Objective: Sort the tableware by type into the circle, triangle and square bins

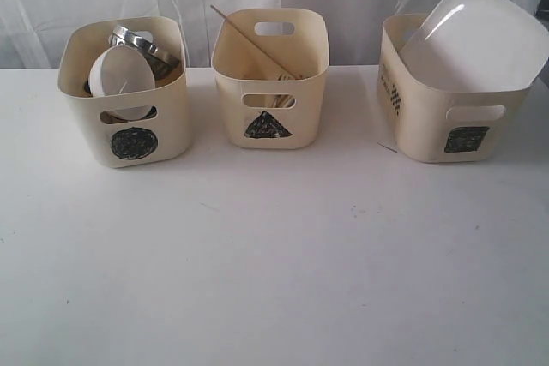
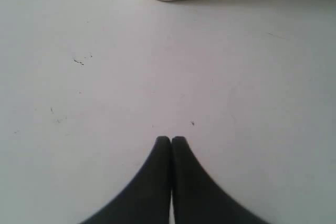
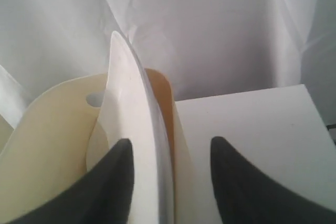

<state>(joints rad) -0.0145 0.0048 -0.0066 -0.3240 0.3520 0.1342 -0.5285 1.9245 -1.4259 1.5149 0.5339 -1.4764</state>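
The right claw [image 3: 171,140], spread, straddles the plate [image 3: 131,129] in the 2 o'clock square bin [image 1: 429,126]; left claw [image 2: 171,140] pressed together.

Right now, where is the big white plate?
The plate leans tilted inside the square bin on the exterior view's right, next to the triangle bin, poking above its rim.

Soft, even brightness; faint shadows; slightly blurry wrist views

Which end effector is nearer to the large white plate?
Right. The right end effector stands open astride the plate; the left end effector is shut over the table.
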